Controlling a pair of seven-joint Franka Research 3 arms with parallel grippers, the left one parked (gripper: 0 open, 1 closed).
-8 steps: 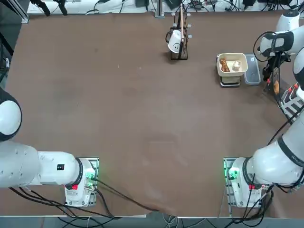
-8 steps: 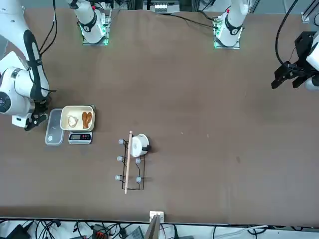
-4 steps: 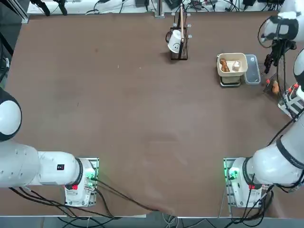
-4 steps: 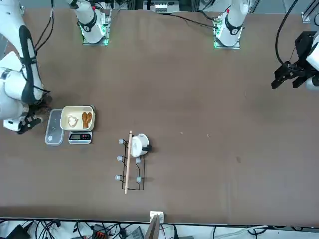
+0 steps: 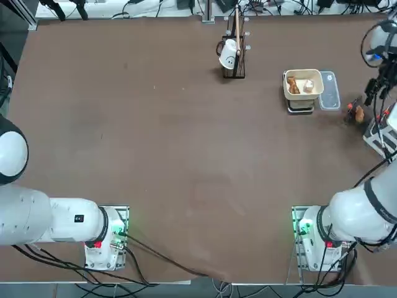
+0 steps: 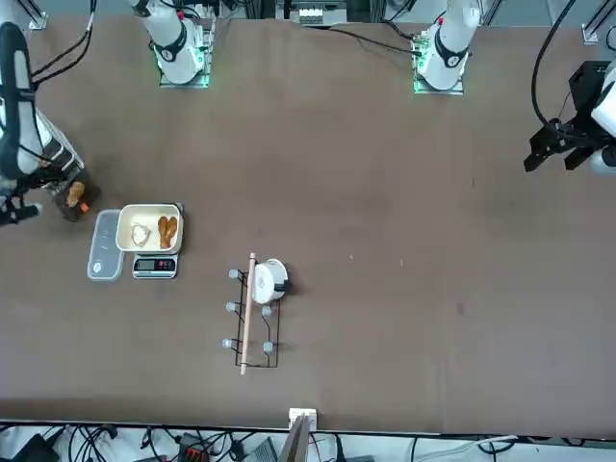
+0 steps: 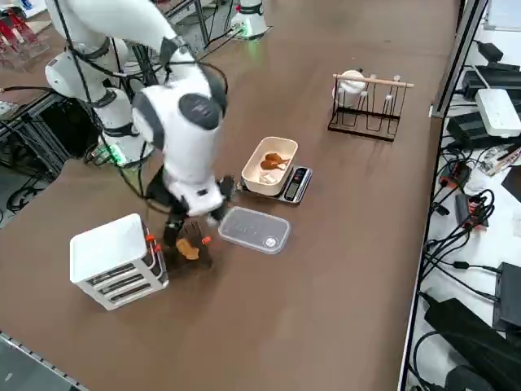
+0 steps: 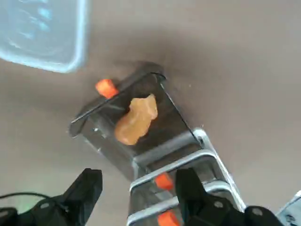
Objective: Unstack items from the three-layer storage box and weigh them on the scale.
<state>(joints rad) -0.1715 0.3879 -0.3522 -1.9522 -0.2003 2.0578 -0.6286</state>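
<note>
1. Sitting in the pulled-out drawer (image 8: 141, 136) of the storage box (image 7: 118, 261), one orange-brown piece (image 8: 136, 120) runs diagonally, fat end toward the fingers.
2. Right gripper (image 8: 136, 193) hovers above, fingers spread, holding nothing.
3. Scale (image 5: 303, 87), upper right of the top view, has two pieces: one brown (image 5: 293, 86), one whitish (image 5: 308, 85).

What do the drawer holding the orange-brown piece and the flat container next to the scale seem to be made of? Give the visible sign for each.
Drawer: likely clear, glossy plastic; the brown table shows through its walls. Flat container: probably translucent, bluish-clear plastic; the table shows faintly through it.
</note>
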